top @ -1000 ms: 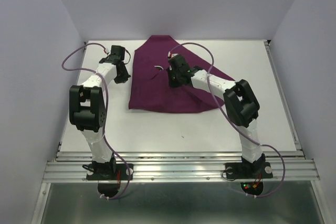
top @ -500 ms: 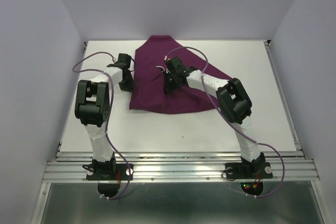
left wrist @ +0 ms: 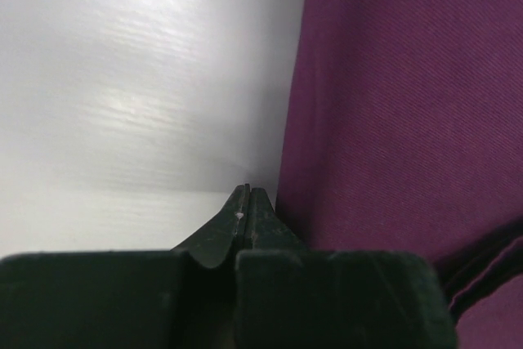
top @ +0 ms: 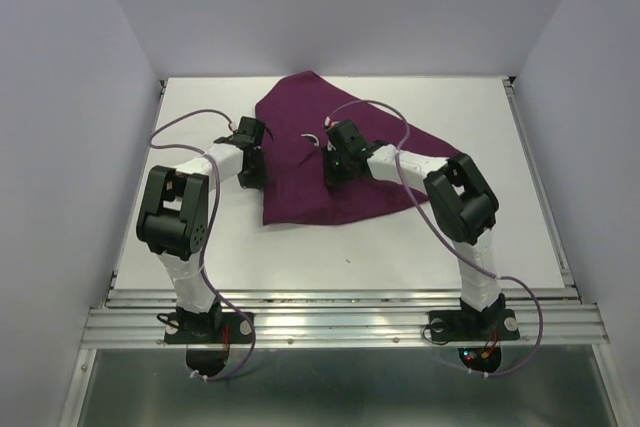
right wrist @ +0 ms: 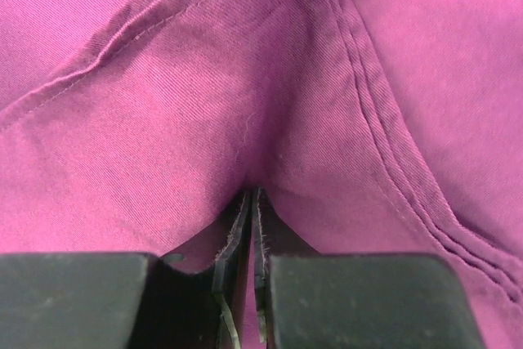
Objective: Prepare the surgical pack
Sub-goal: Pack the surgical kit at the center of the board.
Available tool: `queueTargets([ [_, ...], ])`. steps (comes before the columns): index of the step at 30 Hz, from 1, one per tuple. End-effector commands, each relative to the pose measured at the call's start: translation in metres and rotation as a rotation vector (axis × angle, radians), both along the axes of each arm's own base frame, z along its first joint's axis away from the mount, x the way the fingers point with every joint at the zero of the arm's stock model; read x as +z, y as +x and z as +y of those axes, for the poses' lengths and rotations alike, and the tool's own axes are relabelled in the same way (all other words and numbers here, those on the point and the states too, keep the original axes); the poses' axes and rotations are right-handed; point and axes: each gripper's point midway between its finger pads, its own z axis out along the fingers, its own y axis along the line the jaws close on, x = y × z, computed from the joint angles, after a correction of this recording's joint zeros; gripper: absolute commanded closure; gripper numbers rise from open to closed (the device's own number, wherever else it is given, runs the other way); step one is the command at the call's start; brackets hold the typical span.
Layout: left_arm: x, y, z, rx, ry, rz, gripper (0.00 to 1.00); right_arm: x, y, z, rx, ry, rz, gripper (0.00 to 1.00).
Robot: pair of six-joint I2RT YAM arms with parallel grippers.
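The surgical pack [top: 305, 107], a large deep-purple cloth, lies rumpled on the white table [top: 490, 137], at the back middle. My right gripper [top: 336, 175] is down on the middle of the cloth. In the right wrist view the gripper [right wrist: 252, 194] is shut on a puckered fold of the pack [right wrist: 163, 120], and hemmed seams run past it on the right. My left gripper [top: 251, 173] sits at the cloth's left edge. In the left wrist view the gripper [left wrist: 248, 192] is shut with nothing between its tips, just left of the pack's edge [left wrist: 392, 104].
Pale enclosure walls [top: 60, 97] rise on the left, the right and at the back. A metal rail [top: 340, 322] runs along the near edge by both arm bases. Bare white tabletop [top: 350, 247] lies in front of the cloth. Purple cables loop over both arms.
The left gripper swung right and nearer, up to the cloth's left edge. The right gripper moved slightly nearer, and the cloth shifted with it toward the near right.
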Motion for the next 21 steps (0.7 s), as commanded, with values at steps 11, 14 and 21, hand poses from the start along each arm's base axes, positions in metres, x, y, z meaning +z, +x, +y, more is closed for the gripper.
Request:
queueTargets([
  [11,0.018,-0.088,-0.048,-0.135,-0.103,0.002,1.0,0.024,-0.101,0.005,0.06,0.132,0.027,0.91],
  [14,0.017,-0.101,-0.042,-0.137,-0.098,0.013,1.0,0.025,-0.122,0.002,0.053,0.149,0.045,0.91],
  [21,0.024,-0.093,-0.032,-0.114,-0.036,-0.013,1.0,0.033,-0.144,0.015,0.084,0.164,0.055,0.91],
])
